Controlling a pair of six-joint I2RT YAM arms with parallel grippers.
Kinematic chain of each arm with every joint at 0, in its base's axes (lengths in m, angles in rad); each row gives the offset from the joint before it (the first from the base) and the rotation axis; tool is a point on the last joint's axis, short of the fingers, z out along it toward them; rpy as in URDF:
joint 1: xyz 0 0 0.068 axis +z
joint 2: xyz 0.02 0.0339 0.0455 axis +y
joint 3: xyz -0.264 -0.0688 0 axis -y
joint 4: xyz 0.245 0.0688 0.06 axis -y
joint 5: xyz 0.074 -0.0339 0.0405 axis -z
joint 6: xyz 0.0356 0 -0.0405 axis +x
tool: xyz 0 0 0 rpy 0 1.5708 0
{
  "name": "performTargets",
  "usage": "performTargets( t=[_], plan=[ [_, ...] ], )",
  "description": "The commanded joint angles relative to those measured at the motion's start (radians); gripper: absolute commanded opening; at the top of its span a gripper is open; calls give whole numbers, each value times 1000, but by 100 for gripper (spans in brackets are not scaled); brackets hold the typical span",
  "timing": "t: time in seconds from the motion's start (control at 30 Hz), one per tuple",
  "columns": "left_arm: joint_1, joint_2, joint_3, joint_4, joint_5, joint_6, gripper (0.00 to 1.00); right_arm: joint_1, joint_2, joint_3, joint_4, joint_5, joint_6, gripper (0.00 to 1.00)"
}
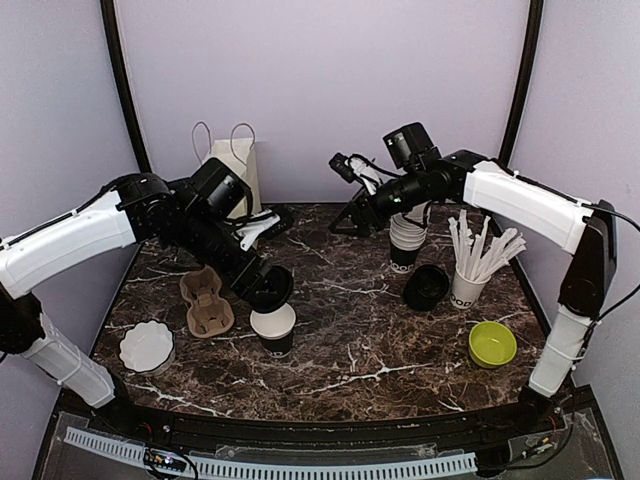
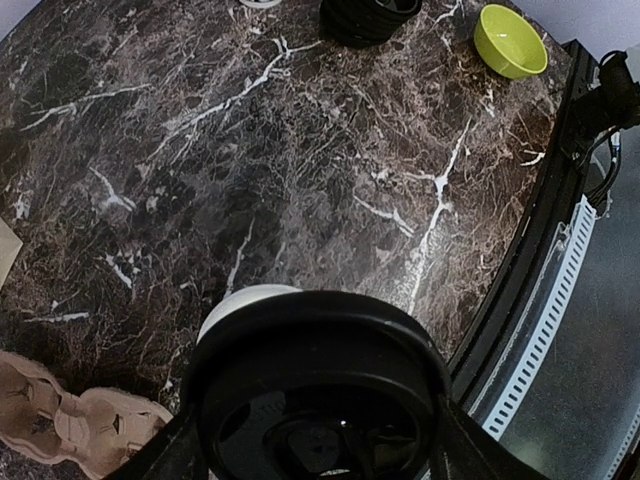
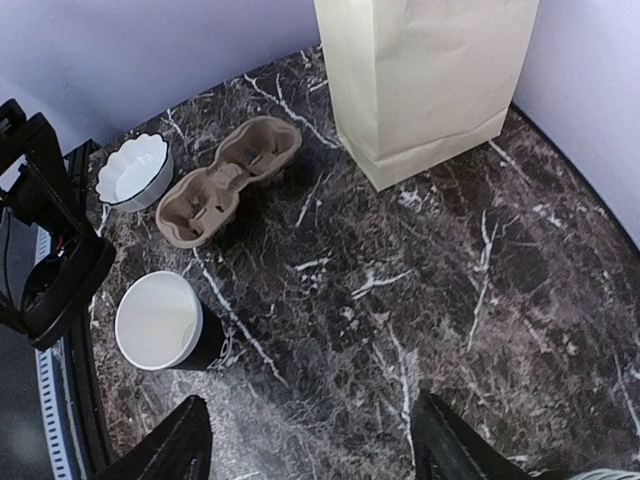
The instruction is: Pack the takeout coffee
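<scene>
Left gripper [image 1: 262,283] is clamped on a black lid [image 2: 315,395], held tilted just above the open cup [image 3: 160,320]; whether lid and rim touch, I cannot tell. The cup stands on the table [image 1: 350,350] just beside the cardboard carrier [image 3: 225,180], toward the near edge. In the left wrist view the cup's white rim peeks out past the lid's upper-left edge, so the lid looks off-centre. Risk: pressed down like this, it would likely seat on one side only, or shove the light cup over or against the carrier, since nothing braces the cup. Right gripper [image 3: 310,405] hangs with jaws apart and nothing between them, over by the stacked cups [image 1: 405,245], well apart from the open cup, so it gives no support. Containers: open cup looks pale inside, no liquid seen; both carrier wells vacant; paper bag [image 3: 425,80] upright at the back, inside hidden; white fluted bowl [image 3: 133,170] and green bowl [image 1: 492,343] bare; the cup with white sticks [image 1: 468,285] holds only sticks; spare lids [image 1: 427,287] stacked beside it.
</scene>
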Motion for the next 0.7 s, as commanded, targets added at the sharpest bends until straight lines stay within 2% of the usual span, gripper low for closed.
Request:
performTargets(
  t=[0.0, 0.17, 0.67],
  plan=[
    [-2, 25, 32, -100, 12, 38, 63, 20, 6, -11, -60, -59, 35, 65],
    [-13, 63, 34, -107, 7, 68, 62, 21, 7, -78, -20, -82, 74, 65],
    [-27, 182, 52, -114, -73, 136, 63, 24, 14, -91, -17, -74, 62, 68]
  ],
)
